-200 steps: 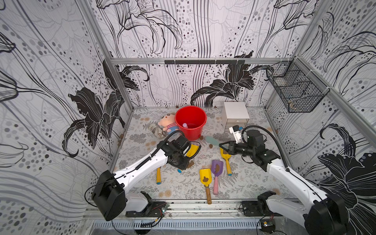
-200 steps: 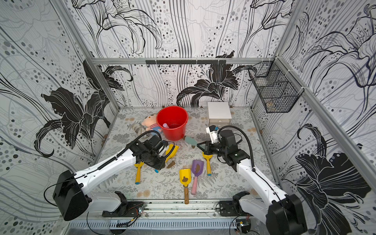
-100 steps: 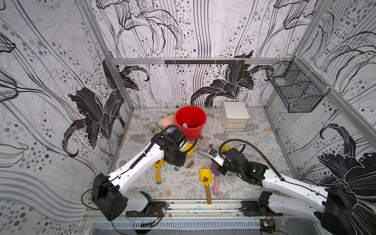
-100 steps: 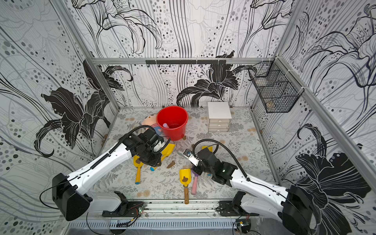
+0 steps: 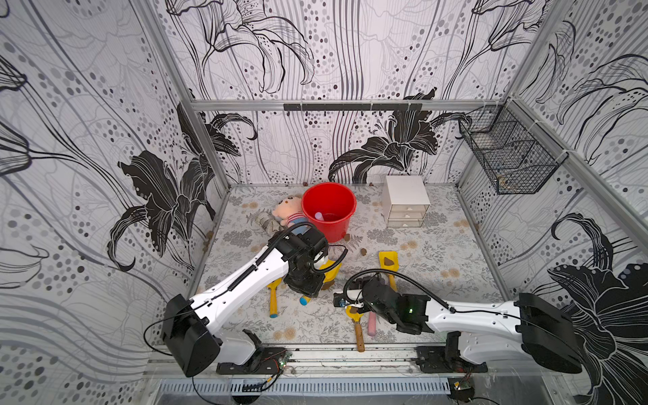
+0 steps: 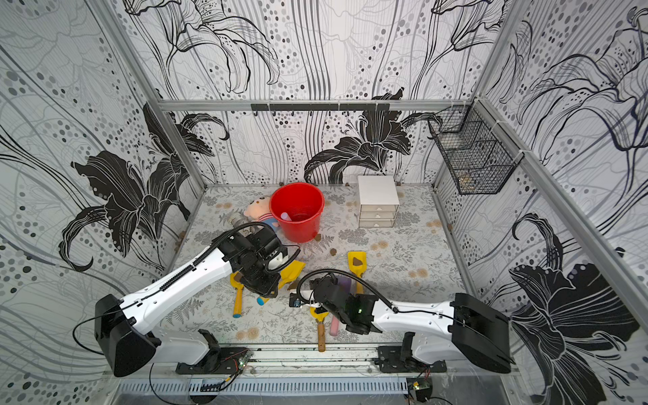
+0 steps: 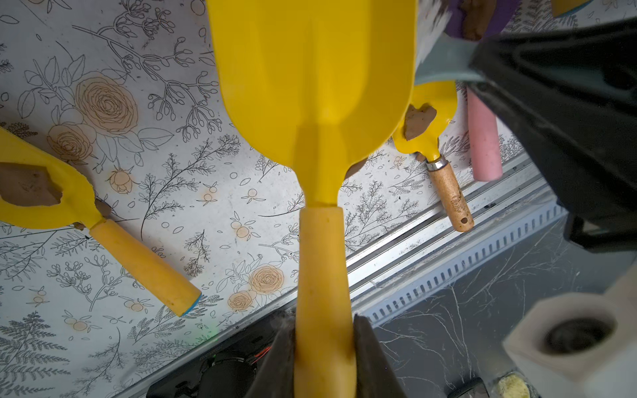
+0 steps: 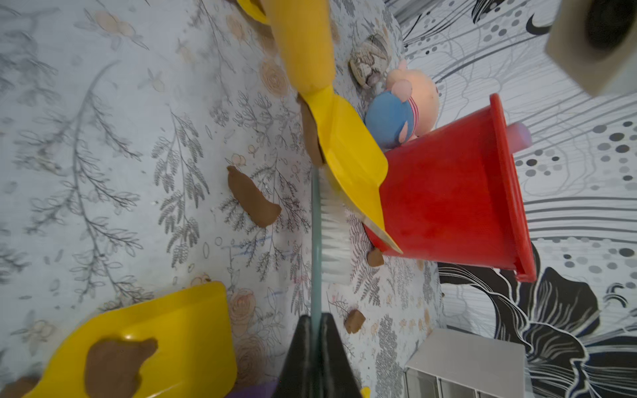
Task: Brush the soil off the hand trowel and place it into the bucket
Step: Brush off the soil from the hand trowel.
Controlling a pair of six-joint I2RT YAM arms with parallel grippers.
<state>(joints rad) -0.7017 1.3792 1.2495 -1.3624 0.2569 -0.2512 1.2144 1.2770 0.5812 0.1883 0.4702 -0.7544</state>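
Near the front edge of the counter (image 5: 438, 252), the right jaws are shut tight on a thin brush (image 8: 331, 224). Its white bristles touch the blade of the yellow trowel (image 7: 310, 86). The left jaws squeeze the trowel's handle. Brown soil (image 8: 253, 200) lumps lie on the counter. The red bucket (image 5: 335, 231) stands by the far edge.

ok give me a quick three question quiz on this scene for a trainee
1. True or false: the left gripper grips the held yellow trowel by its blade.
2. The right gripper holds: A sponge, B brush, C cloth?
3. What lies on the blade of the loose trowel nearest the drawer box?
Key: 1 false, by its handle; 2 B; 3 a soil clump.
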